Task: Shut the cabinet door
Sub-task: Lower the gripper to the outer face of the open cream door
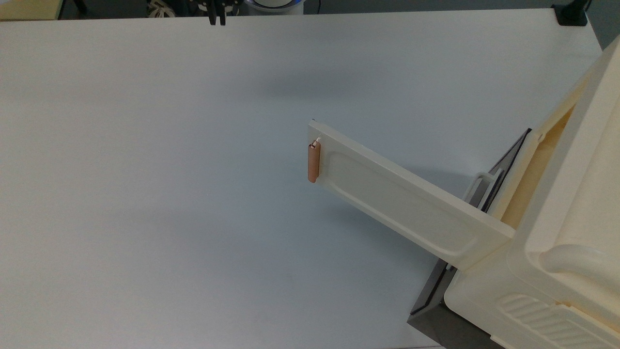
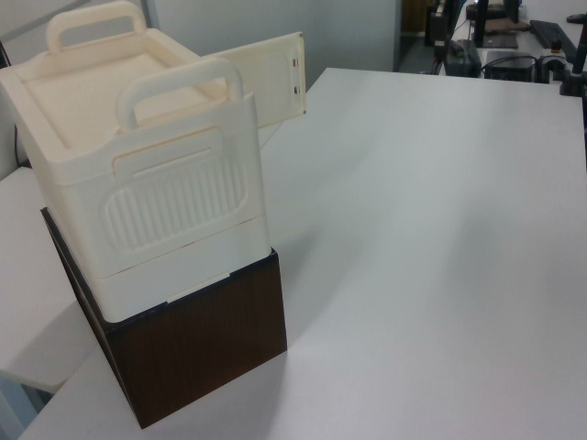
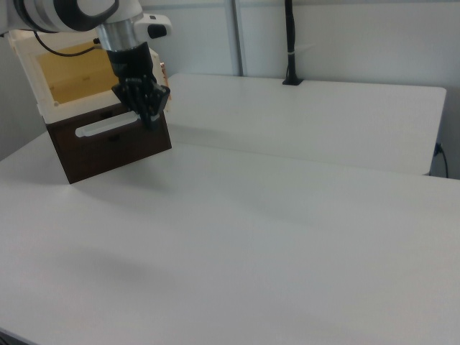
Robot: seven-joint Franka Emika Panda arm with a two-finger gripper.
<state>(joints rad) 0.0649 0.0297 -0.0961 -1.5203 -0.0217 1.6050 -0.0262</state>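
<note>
The cabinet door (image 1: pixel 402 198) is a long cream panel standing open, swung out from the cream cabinet (image 1: pixel 571 228) toward the middle of the table in the top view. Its copper bar handle (image 1: pixel 313 162) is at the free end. In the left view the cabinet door (image 2: pixel 266 78) juts out behind the cabinet (image 2: pixel 156 183). My gripper (image 1: pixel 217 18) pokes in at the top view's upper edge, far from the handle. In the right view my gripper (image 3: pixel 149 116) hangs pointing down in front of the cabinet's open yellow inside (image 3: pixel 72 72).
The cabinet rests on a dark brown base (image 2: pixel 202 348) whose dark panel has a white loop handle (image 3: pixel 104 127). The white table (image 1: pixel 169 194) spreads wide across the top view's left. A black clamp (image 1: pixel 571 14) sits at the far right corner.
</note>
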